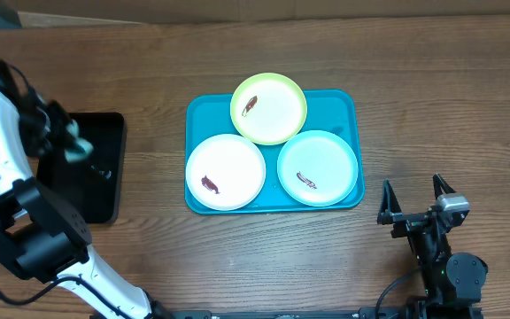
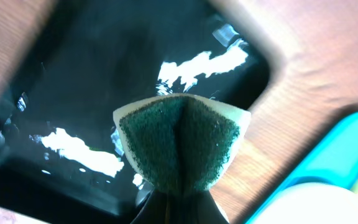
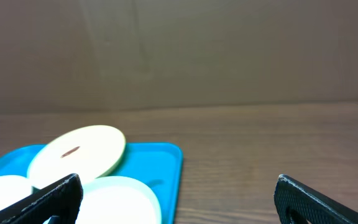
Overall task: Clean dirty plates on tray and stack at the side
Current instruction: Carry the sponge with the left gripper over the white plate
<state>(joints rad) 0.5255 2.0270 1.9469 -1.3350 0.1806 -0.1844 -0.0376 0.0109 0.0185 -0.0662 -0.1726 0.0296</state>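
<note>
**A:** Overhead first: where do the plates sit, and why like that?

**B:** All three lie in the turquoise tray at mid-worktop. The yellow-green plate is at the tray's 12 o'clock, and its rim seems to overlap the other two. The white plate is at 8 o'clock and the green-rimmed plate at 4 o'clock. Each lies face up with a dark red-brown smear exposed, so I judge they are laid out for wiping. None is stacked at the side yet.

**A:** And the arms?

**B:** The left pincer is at the tray's 9 o'clock, above the black bin. It is clamped on a sponge. The left wrist view shows the sponge folded by the squeeze, green scouring face out and pale foam at the edges. That face suits scrubbing. The bin looks wet and glossy, so it is probably for wetting the sponge.

**A:** The right one?

**B:** The right pincer is at the tray's 4 o'clock, well apart from it, fingers spread wide and holding nothing. I would guess it is parked to steady or lift a plate.

**A:** Any brand or writing?

**B:** None I can read on plates, tray, bin or sponge.
</note>
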